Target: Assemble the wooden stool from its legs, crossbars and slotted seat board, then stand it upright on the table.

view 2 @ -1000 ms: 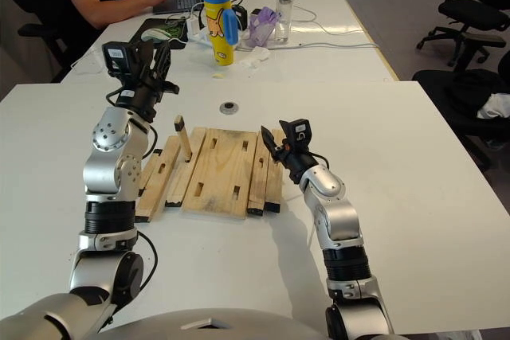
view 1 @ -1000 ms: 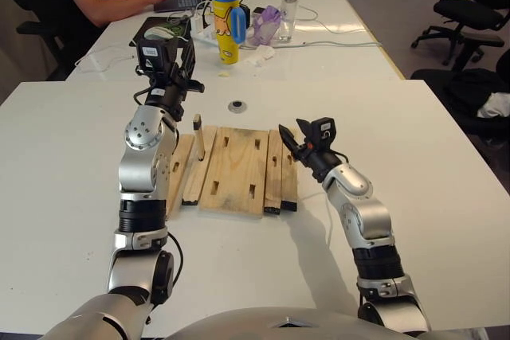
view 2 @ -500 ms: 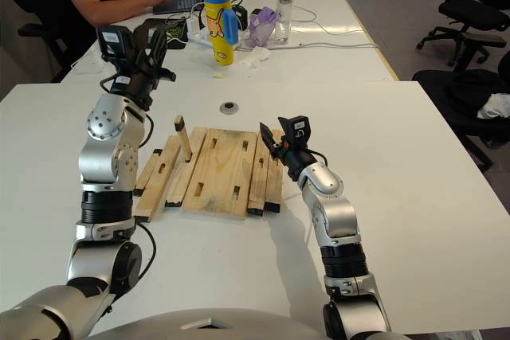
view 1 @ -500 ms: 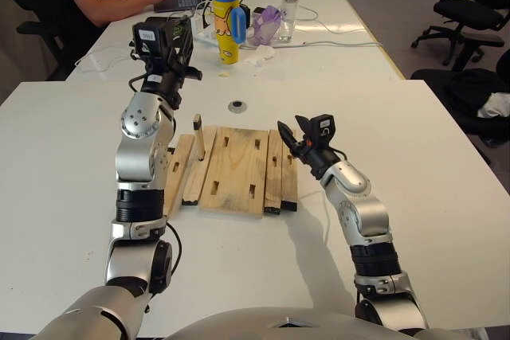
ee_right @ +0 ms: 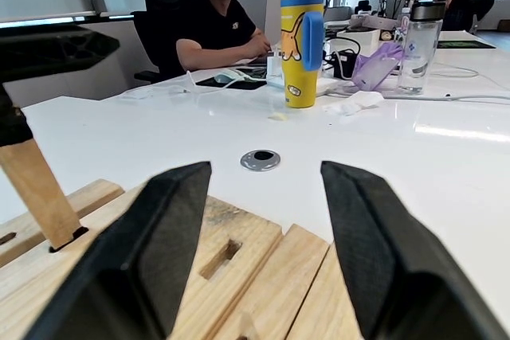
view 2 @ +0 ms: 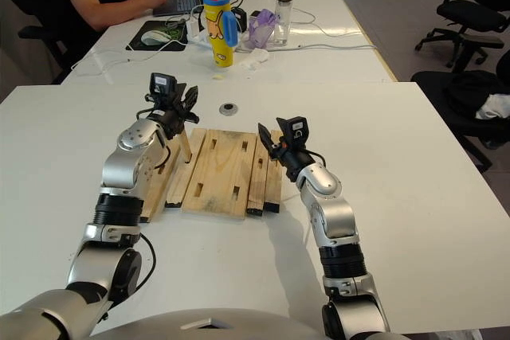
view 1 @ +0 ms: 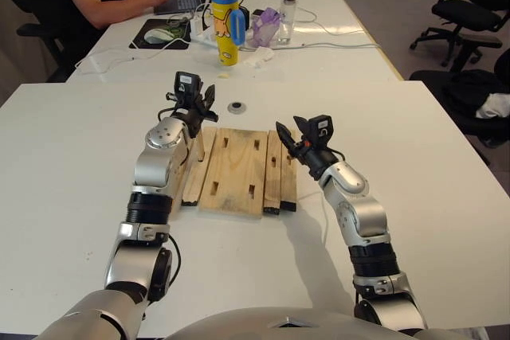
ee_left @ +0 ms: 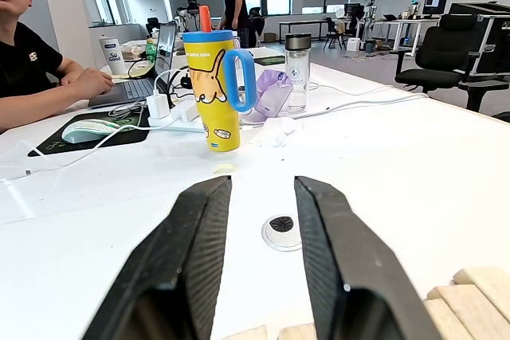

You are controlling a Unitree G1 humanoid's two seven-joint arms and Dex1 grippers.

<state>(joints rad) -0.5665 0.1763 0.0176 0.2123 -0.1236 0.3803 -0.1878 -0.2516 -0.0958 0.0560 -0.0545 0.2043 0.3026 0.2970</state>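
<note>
Left eye view gives you the pale wooden slotted seat board [view 1: 233, 166] lying flat on the white counter [view 1: 72, 165]. Loose wooden slats lie right against it on both sides: the left slats [view 1: 185, 177] and the right slats [view 1: 281, 174]. Your right tool [view 1: 288, 140] hovers just above the right slats, its 2 fingers spread apart. A short wooden stick [view 2: 184, 146] stands upright in a slot of one left slat. Your left tool [view 2: 186, 107] sits just over the stick's top, fingers spread. Farther off on the counter are a round metal grommet [view 1: 237, 107] and a yellow tumbler with a blue handle [view 1: 226, 25].
</note>
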